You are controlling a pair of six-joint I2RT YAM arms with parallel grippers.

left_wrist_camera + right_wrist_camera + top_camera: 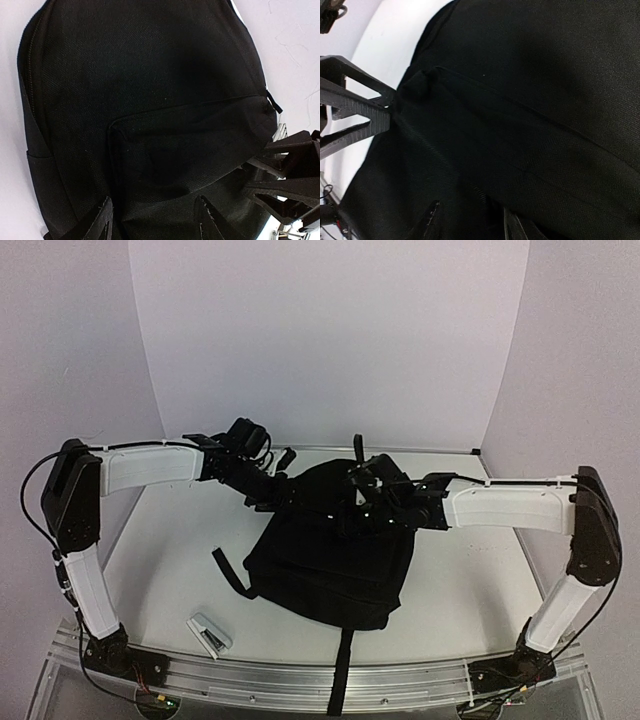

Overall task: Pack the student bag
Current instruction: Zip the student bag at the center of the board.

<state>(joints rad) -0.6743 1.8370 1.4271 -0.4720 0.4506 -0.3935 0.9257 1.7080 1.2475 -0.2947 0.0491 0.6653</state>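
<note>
- Hovering low over the black fabric, the left claw (155,200) has its two fingers spread apart, with the flat front pocket (190,145) showing between them.
- The right claw (470,207) also has its fingers standing apart, but a fold of fabric and a bit of webbing fill the gap. Whether it pinches them cannot be told.
- In the top view both claws are at the far end of the student bag (325,560), the left at its far-left shoulder and the right on its upper right part.
- One student bag lies mid-worktop (460,580), pocket side up. Its long axis runs from the near edge toward the back wall, slightly skewed. The rounded top points to the wall and the straight bottom edge faces the arm bases.
- Two loose straps show: a short one (230,575) sticking out left, and a long webbing strip (343,670) hanging over the near rail.
- One zip pull (273,104) sits at the pocket's right end.
- One small white-and-grey object (210,633) lies near the left base, well apart from the bag and too small to identify.
- Both wrist views cut off the bag's edges, and its black surface swallows most of the seams.
</note>
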